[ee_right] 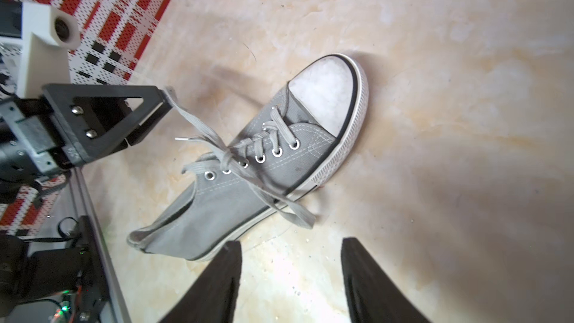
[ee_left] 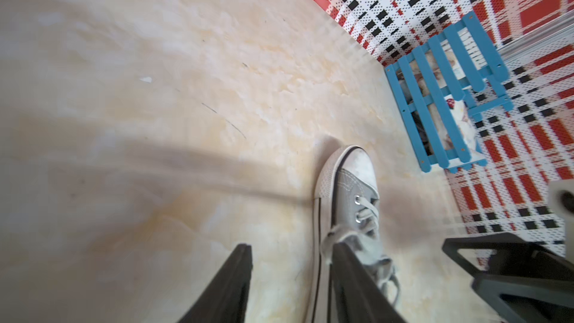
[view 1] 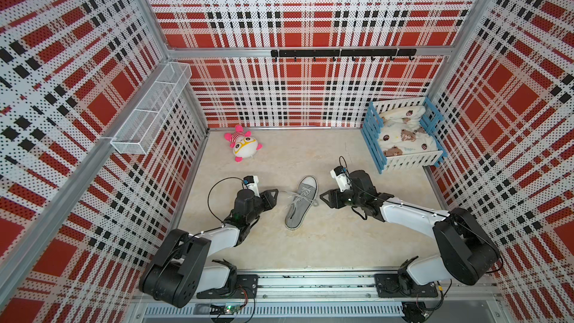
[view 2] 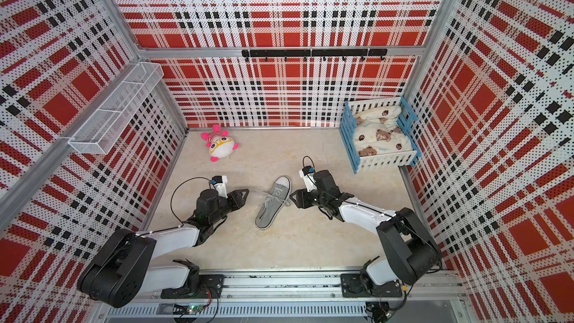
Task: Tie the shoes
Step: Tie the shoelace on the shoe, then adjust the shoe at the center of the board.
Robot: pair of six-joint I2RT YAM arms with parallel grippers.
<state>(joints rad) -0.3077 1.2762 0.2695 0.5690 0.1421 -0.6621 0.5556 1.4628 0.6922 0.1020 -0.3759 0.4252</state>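
Black and parted to a middling gap, the left gripper [ee_left: 292, 250] had one lace end [ee_right: 170, 94] lying against a fingertip rather than pinched between the jaws, so the likeliest trouble sat on that side: a pull away could have dragged that strand and loosened the crossing [ee_right: 226, 158] of the laces [ee_right: 273, 132], or dropped it somewhere awkward to grasp. In the middle, the shoe [view 1: 300, 205] lay unweighted on the tabletop [view 1: 341, 243], and a sideways tug could have slid or rolled it instead of tightening anything. Further right, the free lace end [ee_right: 298, 216] lay flat by the sole edge [ee_right: 338, 153], where a low pinch might have caught rubber instead of lace. The right gripper [ee_right: 290, 243] stood wide with nothing between its fingers. In both top views the shoe lay between the two grippers, toe toward the back wall [view 1: 279, 104]: the left gripper near its one flank, joined to it only by that strand, the right gripper just beside the other flank, though contact there was hard to judge. No bow showed above the crossing.
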